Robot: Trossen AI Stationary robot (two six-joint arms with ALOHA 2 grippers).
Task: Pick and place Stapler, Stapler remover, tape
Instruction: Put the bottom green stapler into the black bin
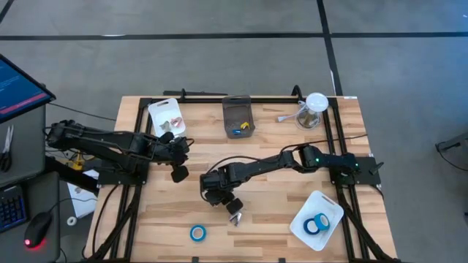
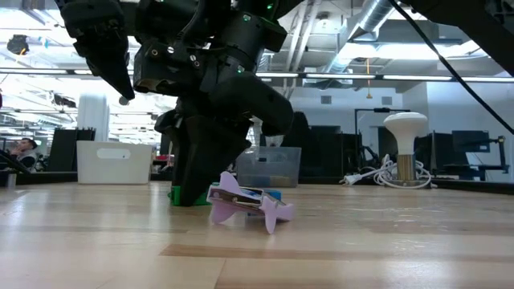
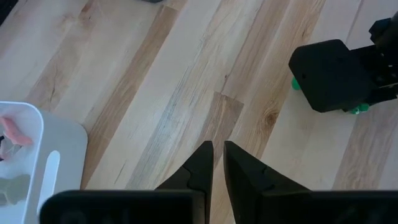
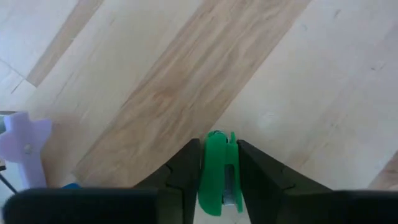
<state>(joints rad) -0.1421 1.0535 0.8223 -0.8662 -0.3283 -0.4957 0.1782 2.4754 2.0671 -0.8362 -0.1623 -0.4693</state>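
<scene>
Right gripper (image 4: 216,180): lowered at table centre, fingers pinching a green stapler (image 4: 217,171) from both sides.
Left gripper (image 3: 217,163): held above bare wood at 9 o'clock, fingers pressed nearly together, nothing held.
Stapler remover (image 2: 245,202): lilac, seen lying just beside the right gripper.
Tape (image 1: 197,233): one blue roll at 6 o'clock; more rolls in the white tray (image 1: 330,204) at 4 o'clock.

A green stapler (image 4: 217,171) stands on the wood between dark fingers; 1 blue tape roll (image 1: 198,233) lies flat.

One tape roll (image 1: 197,233) lies on the table's (image 1: 263,219) near edge. Two more (image 1: 317,225) sit in the tray (image 1: 333,205) at near right.
</scene>
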